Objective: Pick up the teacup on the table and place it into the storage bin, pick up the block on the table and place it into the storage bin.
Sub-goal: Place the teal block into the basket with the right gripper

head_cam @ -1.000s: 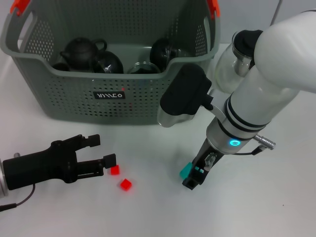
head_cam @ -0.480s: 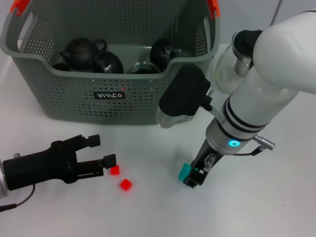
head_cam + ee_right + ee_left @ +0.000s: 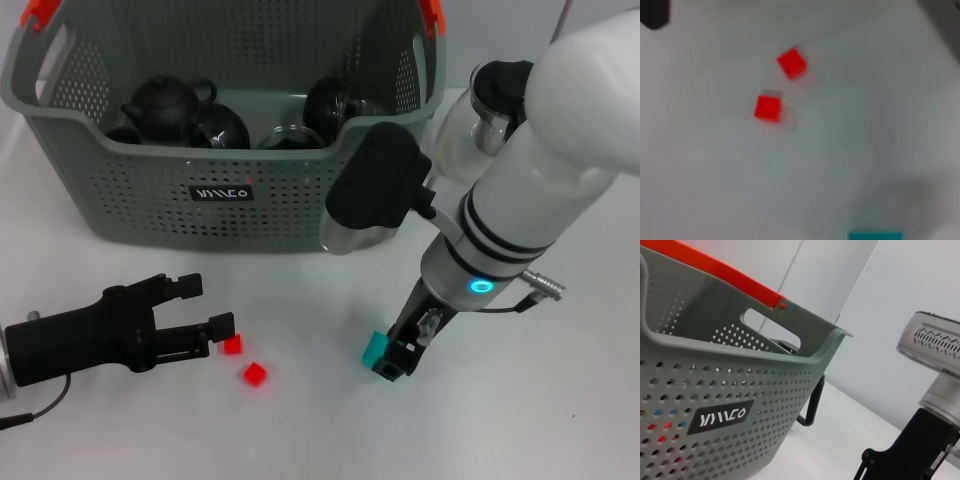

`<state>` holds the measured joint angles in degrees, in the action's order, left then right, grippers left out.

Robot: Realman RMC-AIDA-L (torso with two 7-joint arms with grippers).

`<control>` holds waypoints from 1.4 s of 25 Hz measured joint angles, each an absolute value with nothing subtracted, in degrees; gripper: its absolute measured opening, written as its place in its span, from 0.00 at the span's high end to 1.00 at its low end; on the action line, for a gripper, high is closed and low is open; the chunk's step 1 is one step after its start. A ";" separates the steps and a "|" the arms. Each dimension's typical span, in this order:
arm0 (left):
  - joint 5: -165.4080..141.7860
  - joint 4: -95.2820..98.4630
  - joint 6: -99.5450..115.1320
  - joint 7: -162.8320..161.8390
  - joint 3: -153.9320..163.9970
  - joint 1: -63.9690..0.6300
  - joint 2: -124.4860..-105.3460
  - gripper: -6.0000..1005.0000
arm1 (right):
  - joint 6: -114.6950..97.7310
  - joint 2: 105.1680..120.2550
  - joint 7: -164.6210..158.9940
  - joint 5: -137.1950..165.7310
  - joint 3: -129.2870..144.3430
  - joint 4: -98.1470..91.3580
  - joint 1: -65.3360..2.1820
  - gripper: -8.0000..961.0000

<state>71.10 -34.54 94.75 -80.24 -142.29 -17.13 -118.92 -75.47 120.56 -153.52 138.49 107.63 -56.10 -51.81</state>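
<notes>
storage bin point(image 3: 735, 390): grey perforated wall, black label point(image 3: 720, 416), orange-tipped rim | black handle point(image 3: 812, 402) just beside the bin's corner | right arm point(image 3: 930, 390): silver and black, well apart, on white table point(image 3: 830, 440)

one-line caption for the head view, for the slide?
Right hand down at a teal block on the table; left hand rests beside two red blocks, before the grey storage bin.

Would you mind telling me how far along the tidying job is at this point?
Dark tea ware already sits in the storage bin. In hand: the right gripper is low on the table at the teal block. Left: two red blocks lie by the left gripper, whose jaws are open; none is binned yet.
</notes>
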 joint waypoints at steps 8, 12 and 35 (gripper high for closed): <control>71.10 -34.61 94.77 -80.18 -142.80 -16.94 -118.84 0.07 | -89.25 120.23 -148.30 138.74 94.15 -72.50 -48.06 0.56; 71.10 -34.72 94.85 -80.17 -142.83 -16.73 -118.83 0.07 | -96.03 120.25 -146.94 136.86 85.53 -82.15 -47.63 0.56; 71.11 -34.63 94.71 -80.15 -142.56 -17.14 -119.20 0.07 | -49.40 120.30 -144.84 144.94 76.15 -41.97 -68.85 0.56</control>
